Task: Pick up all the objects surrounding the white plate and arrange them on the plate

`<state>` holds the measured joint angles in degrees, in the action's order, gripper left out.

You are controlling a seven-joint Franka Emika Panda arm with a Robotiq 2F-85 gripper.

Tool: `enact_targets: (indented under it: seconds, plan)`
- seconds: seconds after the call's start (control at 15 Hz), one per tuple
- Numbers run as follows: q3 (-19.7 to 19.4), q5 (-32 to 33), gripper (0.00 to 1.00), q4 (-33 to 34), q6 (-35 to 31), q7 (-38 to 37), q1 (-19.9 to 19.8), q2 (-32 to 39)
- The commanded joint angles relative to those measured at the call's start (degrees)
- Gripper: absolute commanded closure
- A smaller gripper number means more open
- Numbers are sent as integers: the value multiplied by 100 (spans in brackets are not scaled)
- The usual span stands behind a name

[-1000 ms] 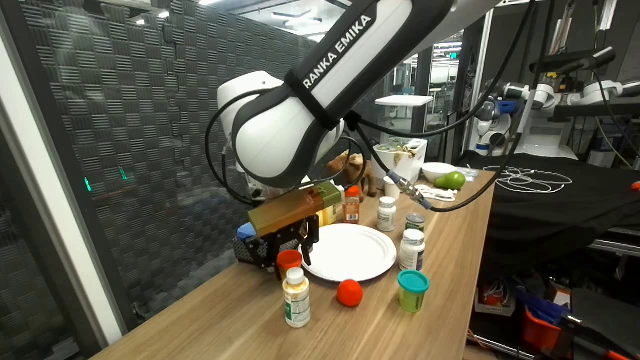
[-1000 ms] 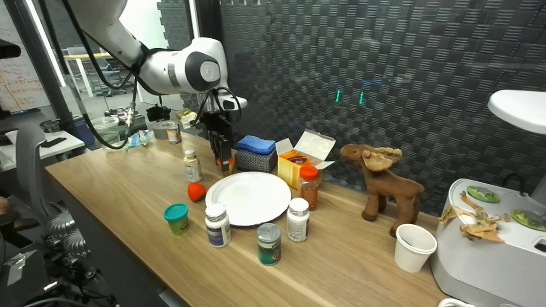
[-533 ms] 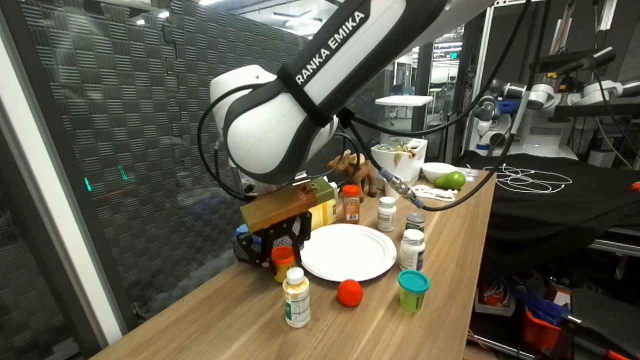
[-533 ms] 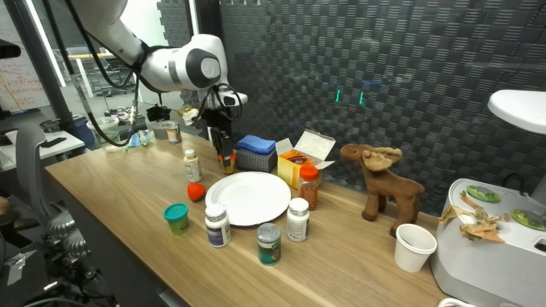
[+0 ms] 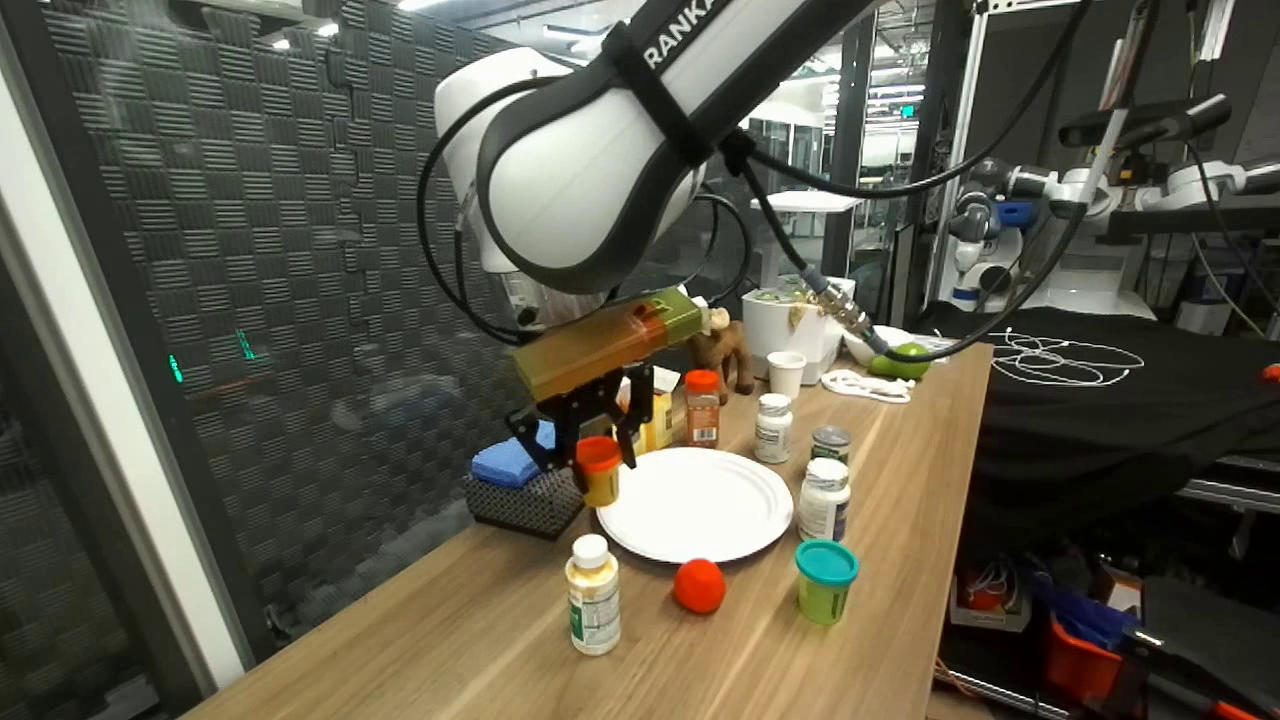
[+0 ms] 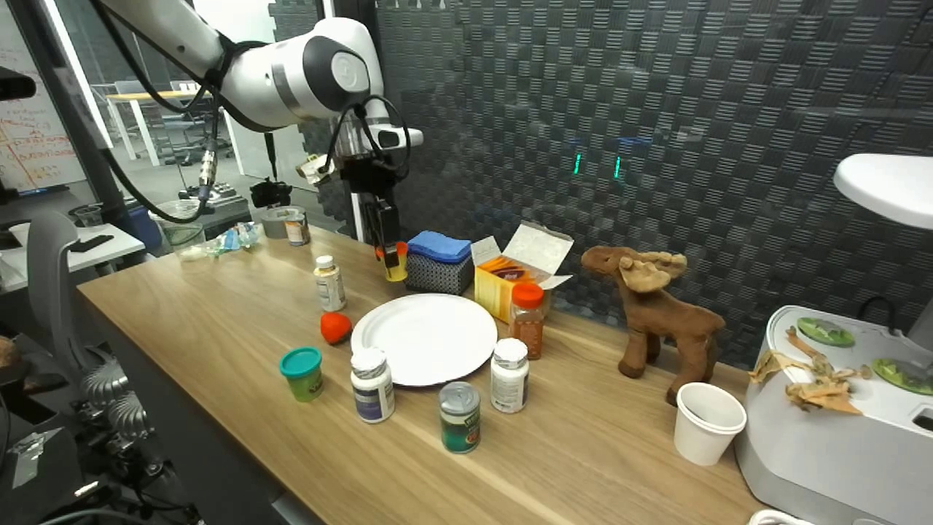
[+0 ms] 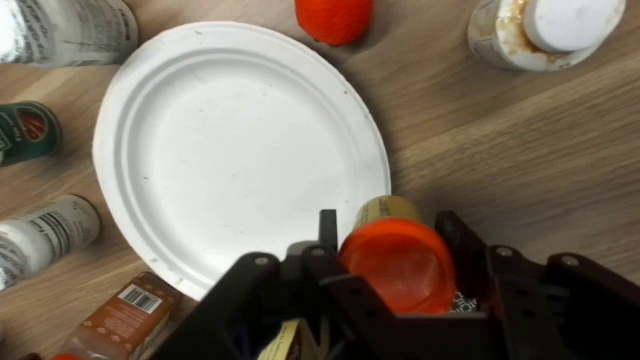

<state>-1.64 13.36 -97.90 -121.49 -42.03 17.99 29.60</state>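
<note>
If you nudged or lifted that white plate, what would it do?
The plate, with its matte, speckled surface, looks like pressed paper, so probably light. Lying wide and flat, it would likely slide rather than tip. It looks thin at the edge, so it might bend slightly if pinched.

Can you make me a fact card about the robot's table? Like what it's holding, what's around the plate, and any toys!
Held: orange-lidded yellow cup, in the gripper
Plate: round white plate
Bottles: three white bottles, one orange-capped bottle
Other things around the plate: can, teal-lidded green cup, round red thing (can't tell what it is)
Boxes: open yellow box, dark patterned box with something flat and blue on top
Toys: brown moose, standing
</note>
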Motion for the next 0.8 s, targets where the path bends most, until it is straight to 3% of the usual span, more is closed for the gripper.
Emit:
enact_targets:
  seconds: [0.0,0.73]
  plan:
    - [-47,77,73,-490,-196,-23,-160,-267]
    - [-380,-59,73,-313,-474,-57,-723,247]
